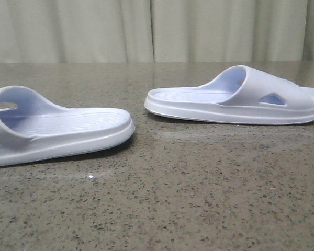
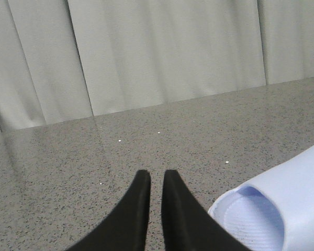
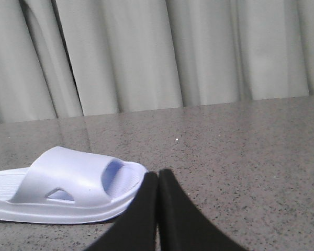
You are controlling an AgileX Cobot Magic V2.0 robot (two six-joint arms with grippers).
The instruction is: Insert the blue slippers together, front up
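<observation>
Heads-up: both blue slippers (image 1: 57, 128) (image 1: 240, 97) lie flat and well apart on the table (image 1: 172, 198), heels facing. Your left gripper (image 2: 156, 180) is nearly closed, right gripper (image 3: 158, 178) pressed together, so either could just shove foam away.

A grey-brown speckled stone-look tabletop (image 1: 162, 198) with a faint sheen fills the lower part of the front view and runs back to a pleated off-white curtain (image 1: 146, 29), which hangs in vertical folds directly behind the tabletop's far edge and spans its whole width.
</observation>
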